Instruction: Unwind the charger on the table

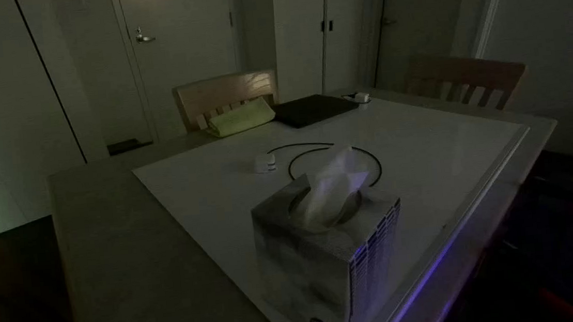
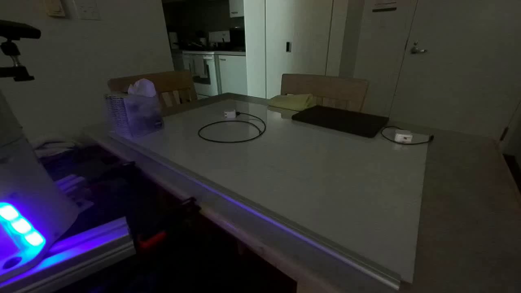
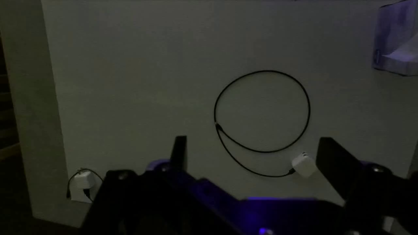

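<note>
The charger's white plug block lies on the white table top in the wrist view. Its thin black cable forms one large loop, its free end touching or crossing the cable at the loop's left. The block and cable show in both exterior views; the tissue box hides part of the loop in one. My gripper is open and empty above the table, the block appearing just inside its right finger. The gripper is outside both exterior views.
A second white plug block with a tighter black cable lies near the table's far corner. Beside it are a flat black pad and a yellow-green cloth. A tissue box stands near an edge. Chairs surround the table.
</note>
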{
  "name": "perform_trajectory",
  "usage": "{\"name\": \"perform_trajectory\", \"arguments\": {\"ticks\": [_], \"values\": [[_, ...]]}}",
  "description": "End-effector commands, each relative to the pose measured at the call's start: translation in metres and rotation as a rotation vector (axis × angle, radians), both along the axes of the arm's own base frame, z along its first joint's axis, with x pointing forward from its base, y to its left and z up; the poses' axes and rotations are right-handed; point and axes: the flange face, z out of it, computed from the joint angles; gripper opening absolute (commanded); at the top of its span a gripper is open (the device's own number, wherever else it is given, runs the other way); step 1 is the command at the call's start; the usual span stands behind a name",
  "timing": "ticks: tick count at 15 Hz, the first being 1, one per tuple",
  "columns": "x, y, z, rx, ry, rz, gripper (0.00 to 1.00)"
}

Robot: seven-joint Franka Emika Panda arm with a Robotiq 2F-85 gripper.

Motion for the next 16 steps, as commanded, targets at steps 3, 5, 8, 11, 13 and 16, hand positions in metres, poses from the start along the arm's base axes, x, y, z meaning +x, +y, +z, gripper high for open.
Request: {"name": "perform_trajectory", "arguments": {"ticks": [3,5,8,11,13,16], "values": [[0.011,0.001,-0.003,0.015,-0.002,-0.038,1.0],[0.025,0.004,-0.006,0.015,-0.027,-0.079,1.0],[0.051,0.01,-0.016,0.018,-0.059,-0.14,1.0],[0.078,0.022,-0.034,0.043,-0.096,-0.182,1.0],[0.096,0.031,-0.048,0.074,-0.118,-0.202,1.0],[0.119,0.044,-0.066,0.124,-0.138,-0.249,1.0]]}}
